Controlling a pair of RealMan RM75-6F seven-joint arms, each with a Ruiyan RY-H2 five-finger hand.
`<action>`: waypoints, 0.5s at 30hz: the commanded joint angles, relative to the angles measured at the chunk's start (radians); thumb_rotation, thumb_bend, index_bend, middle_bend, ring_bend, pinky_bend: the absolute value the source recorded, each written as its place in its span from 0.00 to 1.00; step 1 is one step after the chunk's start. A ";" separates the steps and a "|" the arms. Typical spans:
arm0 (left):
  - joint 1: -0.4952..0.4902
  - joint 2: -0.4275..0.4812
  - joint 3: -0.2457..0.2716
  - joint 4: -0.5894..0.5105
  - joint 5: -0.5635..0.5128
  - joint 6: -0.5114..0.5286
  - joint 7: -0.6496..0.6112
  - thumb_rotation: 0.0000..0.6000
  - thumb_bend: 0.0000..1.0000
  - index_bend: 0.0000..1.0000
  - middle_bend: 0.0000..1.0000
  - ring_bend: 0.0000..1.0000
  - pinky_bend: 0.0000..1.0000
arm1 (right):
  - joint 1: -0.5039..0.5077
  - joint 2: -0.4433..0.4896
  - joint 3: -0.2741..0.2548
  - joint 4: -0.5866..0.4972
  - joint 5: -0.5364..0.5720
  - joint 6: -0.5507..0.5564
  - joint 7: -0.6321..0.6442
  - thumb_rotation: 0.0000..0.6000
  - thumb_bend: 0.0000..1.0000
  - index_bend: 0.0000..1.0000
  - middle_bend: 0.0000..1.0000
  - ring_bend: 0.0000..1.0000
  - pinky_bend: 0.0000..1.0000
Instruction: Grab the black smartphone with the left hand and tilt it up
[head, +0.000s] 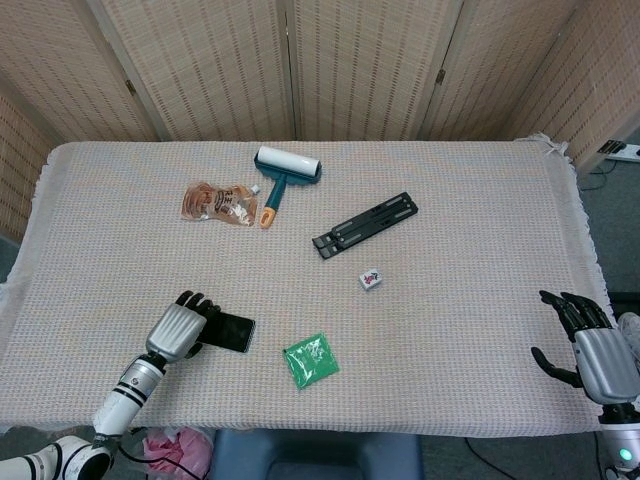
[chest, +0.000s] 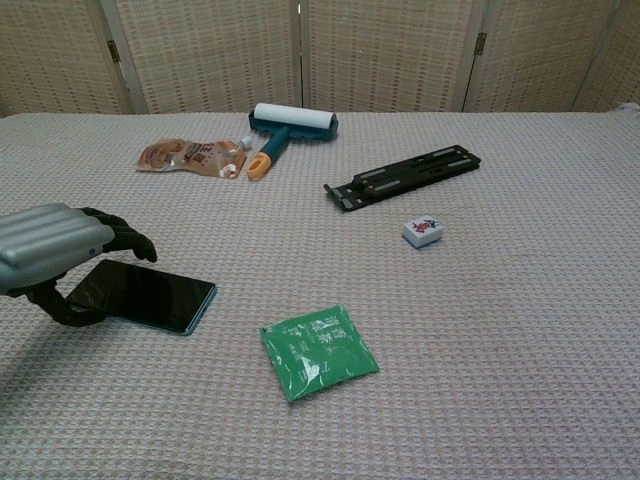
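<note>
A black smartphone (chest: 142, 295) lies flat, screen up, on the woven tablecloth (head: 450, 230) at the near left of the table, just left of a green sachet (chest: 319, 352). The robot's left hand (chest: 52, 250) arches over the phone's left end, fingers (chest: 128, 238) curled above the glass and the thumb (chest: 68, 305) hooked round the near left corner. The chest view shows a gap between the curled fingers and the screen, and the thumb at the phone's edge; whether it presses the case cannot be told, and nothing shows a closed hold. The head view, looking down, shows the same hand (head: 180, 327) covering the phone's (head: 229, 331) left end.

Only the head view takes in the right hand (head: 590, 350), at the near right edge of the table, fingers spread and holding nothing.

Farther back, a lint roller (chest: 288, 125) with a teal frame and orange-tipped handle lies beside a brown snack packet (chest: 190, 157) at the far left. A folded black stand (chest: 408, 176) sits near the middle, with a small white tile (chest: 424, 231) just nearer. Wicker screens (head: 330, 65) close the background.
</note>
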 joint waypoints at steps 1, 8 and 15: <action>-0.004 -0.001 0.001 -0.005 -0.009 -0.001 0.008 1.00 0.27 0.27 0.29 0.20 0.20 | -0.002 0.000 0.000 0.001 0.001 0.002 0.001 1.00 0.21 0.15 0.24 0.16 0.16; -0.013 -0.007 0.007 -0.009 -0.039 -0.013 0.031 1.00 0.27 0.27 0.29 0.20 0.20 | -0.006 -0.001 -0.002 0.006 0.004 0.003 0.005 1.00 0.21 0.15 0.24 0.16 0.16; -0.024 -0.018 0.011 -0.004 -0.062 -0.019 0.044 1.00 0.27 0.27 0.30 0.20 0.20 | -0.008 -0.002 -0.003 0.008 0.008 -0.001 0.008 1.00 0.21 0.15 0.24 0.16 0.16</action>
